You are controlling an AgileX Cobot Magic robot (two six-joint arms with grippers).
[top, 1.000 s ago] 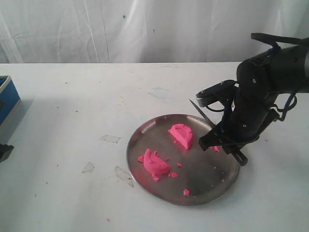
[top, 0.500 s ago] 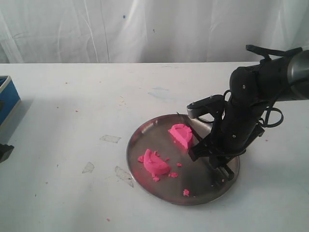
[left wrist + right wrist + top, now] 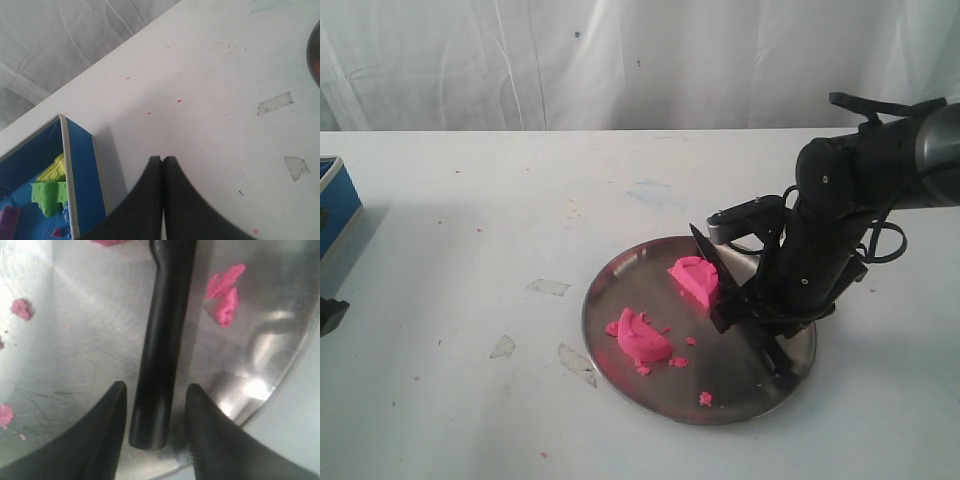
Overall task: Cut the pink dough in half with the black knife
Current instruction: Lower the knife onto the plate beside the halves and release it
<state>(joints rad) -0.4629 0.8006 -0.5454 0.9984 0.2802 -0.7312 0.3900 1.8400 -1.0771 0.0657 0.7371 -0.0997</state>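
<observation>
The pink dough lies in two half-round chunks on the steel plate [image 3: 598,300], one at the back [image 3: 695,278] and one at the front left [image 3: 642,338]. The black knife [image 3: 710,255] lies across the plate's right side with its pointed blade next to the back chunk. Its handle [image 3: 160,355] rests on the plate between the spread fingers of my right gripper [image 3: 156,387], which is open with a gap on each side. In the exterior view that gripper [image 3: 772,350] hangs low over the plate's right part. My left gripper [image 3: 163,159] is shut and empty above bare table.
Pink crumbs [image 3: 225,295] are scattered over the plate [image 3: 75,340]. A blue box [image 3: 80,165] holding coloured moulds stands at the table's far left [image 3: 335,200]. Bits of clear tape [image 3: 550,288] are stuck to the white table left of the plate.
My right arm has moved left and down over the plate. The knife has come down onto the plate, and its blade now shows beside the back chunk. The left arm has not moved.
</observation>
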